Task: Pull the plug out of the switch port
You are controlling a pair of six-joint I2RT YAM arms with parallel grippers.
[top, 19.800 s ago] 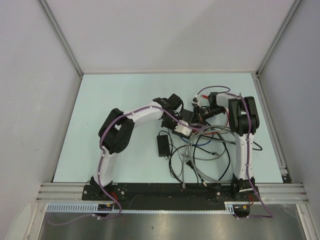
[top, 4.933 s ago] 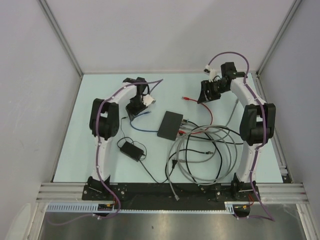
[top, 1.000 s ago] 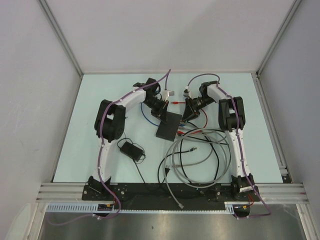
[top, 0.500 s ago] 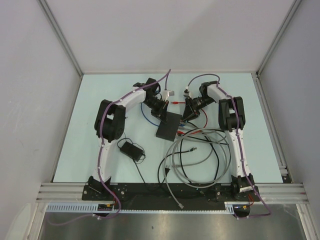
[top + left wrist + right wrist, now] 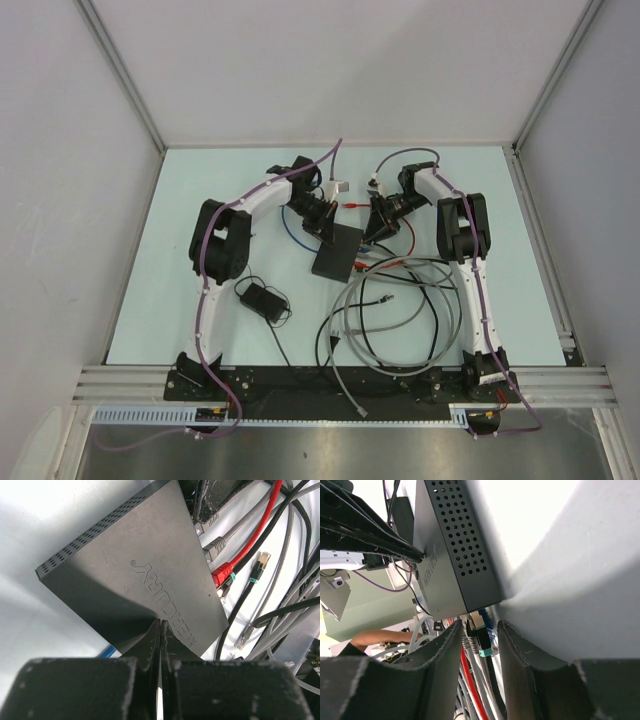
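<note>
The switch is a flat black box at mid table, marked MERCURY on top in the left wrist view. Two grey plugs and a red plug sit in its port side. My left gripper is shut and empty, its tips resting on the switch top. My right gripper is open at the port side. Between its fingers I see the grey plugs, the red cable and a black plug with a teal collar. That black plug sits at the switch's port side.
A tangle of grey, black and red cables coils on the table near the switch's right side. A small black power adapter with a thin cord lies to the near left. A blue cable loops beside the left gripper.
Since about five seconds ago both arms have come in to the switch. Over the last second nothing has visibly moved.
</note>
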